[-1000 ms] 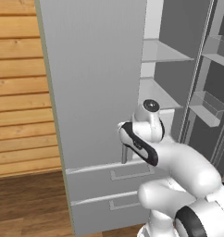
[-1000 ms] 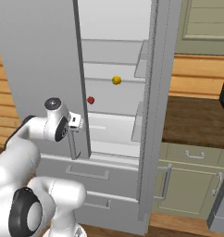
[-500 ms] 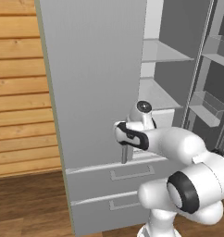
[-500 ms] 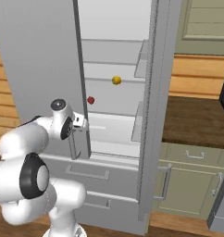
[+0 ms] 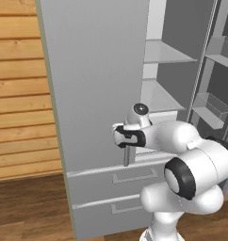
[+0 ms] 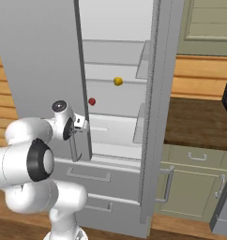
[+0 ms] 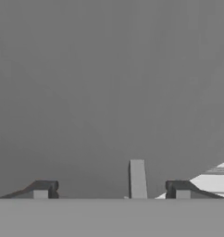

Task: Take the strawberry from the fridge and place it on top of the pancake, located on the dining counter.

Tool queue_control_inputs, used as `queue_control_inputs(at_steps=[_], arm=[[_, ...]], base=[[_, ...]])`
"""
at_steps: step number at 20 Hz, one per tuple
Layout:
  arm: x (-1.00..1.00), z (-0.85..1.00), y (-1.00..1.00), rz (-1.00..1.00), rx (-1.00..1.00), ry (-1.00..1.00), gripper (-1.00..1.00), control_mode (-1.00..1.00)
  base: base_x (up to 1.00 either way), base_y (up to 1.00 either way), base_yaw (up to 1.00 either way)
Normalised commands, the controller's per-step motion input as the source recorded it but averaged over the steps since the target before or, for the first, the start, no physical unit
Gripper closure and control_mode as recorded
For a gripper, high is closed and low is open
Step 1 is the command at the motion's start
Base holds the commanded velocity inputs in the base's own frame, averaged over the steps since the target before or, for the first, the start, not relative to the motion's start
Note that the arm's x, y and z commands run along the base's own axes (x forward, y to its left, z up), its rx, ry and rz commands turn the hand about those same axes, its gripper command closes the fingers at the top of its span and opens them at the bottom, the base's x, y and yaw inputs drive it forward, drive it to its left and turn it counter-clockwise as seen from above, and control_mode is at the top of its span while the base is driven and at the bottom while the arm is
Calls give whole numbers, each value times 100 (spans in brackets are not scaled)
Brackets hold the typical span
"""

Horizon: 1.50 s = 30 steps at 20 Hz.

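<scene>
The fridge (image 5: 97, 94) stands with its left door closed and the right door swung wide. The strawberry (image 6: 92, 101), a tiny red lump, sits on a middle shelf just inside the left door's edge. My gripper (image 5: 121, 137) (image 6: 82, 125) is at that door's vertical bar handle (image 5: 126, 157). In the hand view the handle (image 7: 137, 178) rises between my fingertips (image 7: 178, 189), nearer the right one, and my gripper (image 7: 111, 189) is open around it without touching. The pancake and the dining counter are out of view.
A small yellow round fruit (image 6: 117, 81) lies on the same shelf as the strawberry. Two drawers (image 5: 116, 188) close the fridge's bottom. A dark-topped counter (image 6: 200, 124) on green cabinets stands to the right. A wooden plank wall (image 5: 17, 94) is to the left.
The hand has shifted slightly left along the door front onto the handle. The elbow has swung up and round behind it. The fridge and the fruit have not moved.
</scene>
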Motion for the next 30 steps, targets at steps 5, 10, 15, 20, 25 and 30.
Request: queue_control_inputs(at_steps=[5, 10, 15, 20, 25, 30], arm=[[-24, -29, 0, -2, 0, -5, 100, -100], [-61, -29, 1, -1, 0, -10, 100, -100], [-80, -9, 9, -3, 0, -4, 100, -100], [-94, 0, 25, -4, 0, 0, 100, -100], [-60, 1, 49, -8, 0, 0, -100, -100], [-12, 48, 12, -11, 0, -1, -100, -100]], base=[[0, 0, 0], [0, 0, 0], [0, 0, 0], [0, 0, 0], [0, 0, 0], [0, 0, 0]])
